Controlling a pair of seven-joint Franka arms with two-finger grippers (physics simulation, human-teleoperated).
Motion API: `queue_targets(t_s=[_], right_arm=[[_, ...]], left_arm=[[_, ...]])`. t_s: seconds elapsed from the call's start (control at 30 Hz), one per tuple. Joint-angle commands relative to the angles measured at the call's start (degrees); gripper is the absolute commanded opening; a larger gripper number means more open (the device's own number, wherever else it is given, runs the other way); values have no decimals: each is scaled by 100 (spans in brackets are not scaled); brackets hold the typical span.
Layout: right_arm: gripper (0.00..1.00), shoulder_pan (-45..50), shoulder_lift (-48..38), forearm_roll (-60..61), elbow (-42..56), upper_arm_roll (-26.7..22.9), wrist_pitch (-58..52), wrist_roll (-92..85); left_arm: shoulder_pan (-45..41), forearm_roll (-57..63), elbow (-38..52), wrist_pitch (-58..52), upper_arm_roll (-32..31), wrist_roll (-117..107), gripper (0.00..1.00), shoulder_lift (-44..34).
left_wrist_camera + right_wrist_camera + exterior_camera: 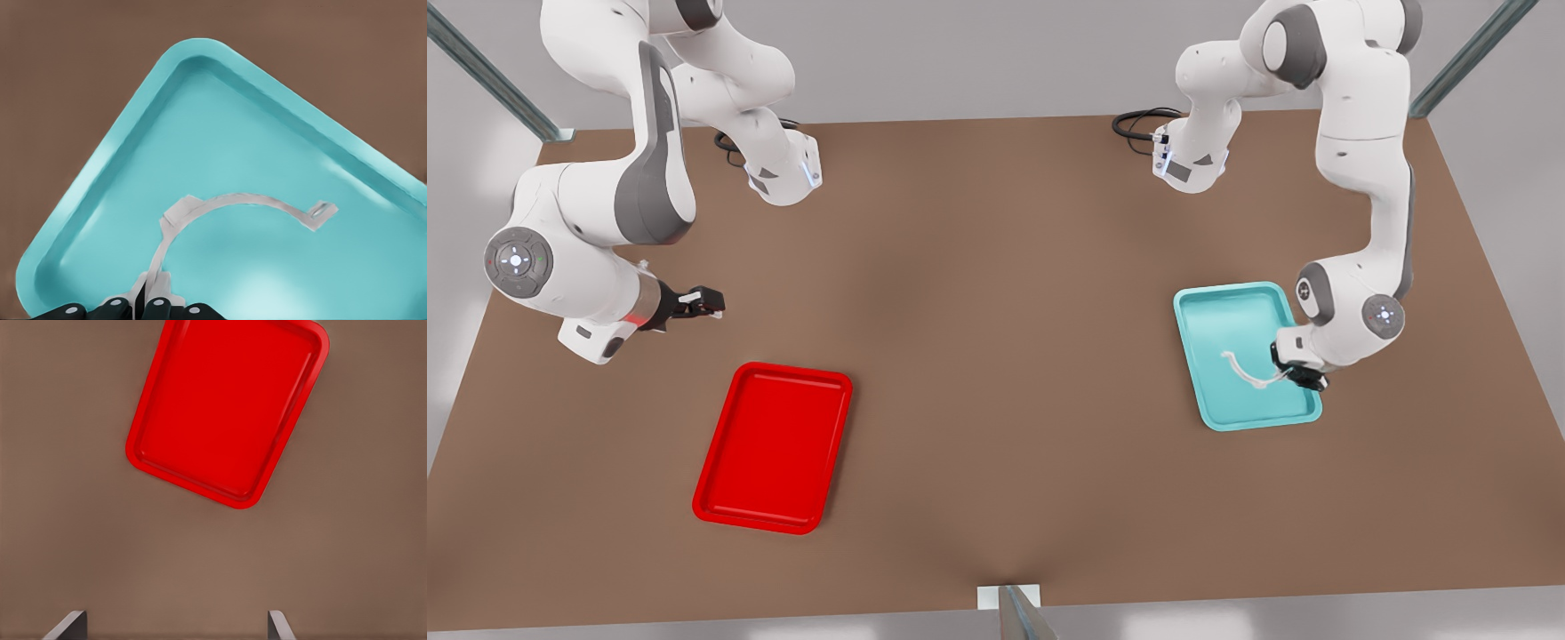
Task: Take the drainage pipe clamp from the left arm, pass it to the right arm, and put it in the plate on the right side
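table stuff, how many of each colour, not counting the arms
red: 1, the tray
teal: 1, the tray
white: 1, the clamp, pinched at one end by the left gripper over the teal tray
total: 3

The left gripper point(1303, 377), low at the front view's right, hangs from a sharply folded arm, its fingers point(148, 303) pinched together. The right gripper point(704, 304), at middle left, points sideways, fingers point(279, 625) spread wide, its arm waiting.
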Motion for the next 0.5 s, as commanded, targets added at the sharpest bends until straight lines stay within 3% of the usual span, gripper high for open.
queue_targets(t_s=[0.0, 0.07, 0.17, 0.33, 0.47], right_arm=[[100, 81, -2, 2, 19, 1, 32, -3], [100, 441, 244, 28, 370, -7, 391, 5], [100, 1197, 824, 459, 388, 1, 1604, 58], [100, 1821, 1563, 1241, 256, 142, 3635, -214], [100, 1839, 1563, 1417, -377, 652, 4988, -223]], left_arm=[[-298, -44, 478, -1494, -12, -2187, 21, -63], [-475, -35, 1436, -2268, -337, -2829, 21, 280], [-1142, -35, 2578, -2497, -961, -5113, 21, 877], [-2540, -44, 4345, -2462, -1374, -8445, 21, 2081], [-2900, -79, 4802, -2145, -1383, -9825, 21, 2398]])
